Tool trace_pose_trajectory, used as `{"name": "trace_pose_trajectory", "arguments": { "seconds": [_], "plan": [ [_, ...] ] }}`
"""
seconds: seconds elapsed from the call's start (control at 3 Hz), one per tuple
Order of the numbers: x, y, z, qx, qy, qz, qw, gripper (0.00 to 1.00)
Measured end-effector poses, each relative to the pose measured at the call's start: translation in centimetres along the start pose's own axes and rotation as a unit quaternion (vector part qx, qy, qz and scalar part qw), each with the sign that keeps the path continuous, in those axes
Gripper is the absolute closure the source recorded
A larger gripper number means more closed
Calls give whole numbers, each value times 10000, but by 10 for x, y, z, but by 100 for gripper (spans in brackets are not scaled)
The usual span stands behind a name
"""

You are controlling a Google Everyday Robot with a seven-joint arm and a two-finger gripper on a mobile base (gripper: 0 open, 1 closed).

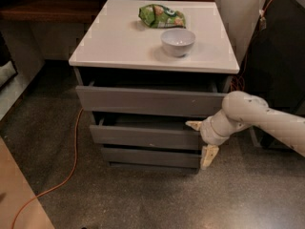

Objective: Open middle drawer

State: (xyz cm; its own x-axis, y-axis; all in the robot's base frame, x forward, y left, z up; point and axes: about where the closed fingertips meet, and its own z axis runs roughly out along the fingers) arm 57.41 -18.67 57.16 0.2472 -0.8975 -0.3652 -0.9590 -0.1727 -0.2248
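Note:
The middle drawer is a flat grey front with a pale speck near its lower edge. It stands slightly pulled out, with a dark gap above it. My gripper is at the drawer front's right end. It is open: one pale finger lies at the drawer's top edge and the other hangs below its lower edge. The white arm comes in from the right.
The taller top drawer is also slightly out, and the lowest drawer sits under the middle one. On the white top are a white bowl and a green bag. An orange cable lies on the floor at left. A dark cabinet stands at right.

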Motion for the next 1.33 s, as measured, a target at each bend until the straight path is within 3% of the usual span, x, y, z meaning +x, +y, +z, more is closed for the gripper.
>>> {"name": "trace_pose_trajectory", "arguments": {
  "seconds": [0.33, 0.67, 1.33],
  "plan": [
    [11, -8, 43, -58, 46, -325, 9994, 0],
    [15, -39, 107, 178, 154, -611, 9979, 0],
    [13, -41, 115, 151, 4, -664, 9977, 0]
  ]
}}
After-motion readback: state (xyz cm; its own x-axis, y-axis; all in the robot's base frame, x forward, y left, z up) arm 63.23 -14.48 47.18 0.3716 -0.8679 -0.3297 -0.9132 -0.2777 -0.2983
